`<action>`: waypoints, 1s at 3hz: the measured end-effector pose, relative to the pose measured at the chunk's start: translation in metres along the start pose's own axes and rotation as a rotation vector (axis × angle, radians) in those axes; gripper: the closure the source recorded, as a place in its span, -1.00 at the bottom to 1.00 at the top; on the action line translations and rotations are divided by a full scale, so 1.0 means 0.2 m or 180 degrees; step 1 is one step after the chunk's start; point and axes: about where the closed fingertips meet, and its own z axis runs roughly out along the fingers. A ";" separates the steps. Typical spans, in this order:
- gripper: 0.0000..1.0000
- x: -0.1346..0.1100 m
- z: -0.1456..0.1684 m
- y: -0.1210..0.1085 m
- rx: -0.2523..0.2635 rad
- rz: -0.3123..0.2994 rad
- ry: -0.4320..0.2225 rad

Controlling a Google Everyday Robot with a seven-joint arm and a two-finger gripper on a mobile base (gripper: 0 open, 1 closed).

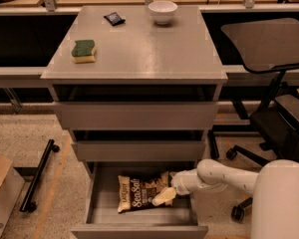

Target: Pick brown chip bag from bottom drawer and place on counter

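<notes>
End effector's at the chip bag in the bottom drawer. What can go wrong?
1. The end effector is at the chip bag's right end, not its middle; the bag may droop or slip when lifted.
2. The bag lies in the open bottom drawer, clear of the middle drawer front; a lift that drifts back could snag there.
3. The counter already holds a sponge, bowl and black packet; a careless drop could knock one.

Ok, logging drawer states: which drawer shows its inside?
The bottom drawer: pulled far out, brown chip bag in its tray, gripper at the bag's right end. The upper two show fronts with dark openings above.
</notes>
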 end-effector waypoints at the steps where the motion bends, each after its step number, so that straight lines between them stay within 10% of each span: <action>1: -1.00 0.10 0.10 -0.19 0.0084 0.0109 -0.0099; 3: -1.00 0.32 0.36 -0.54 0.0299 0.0320 -0.0116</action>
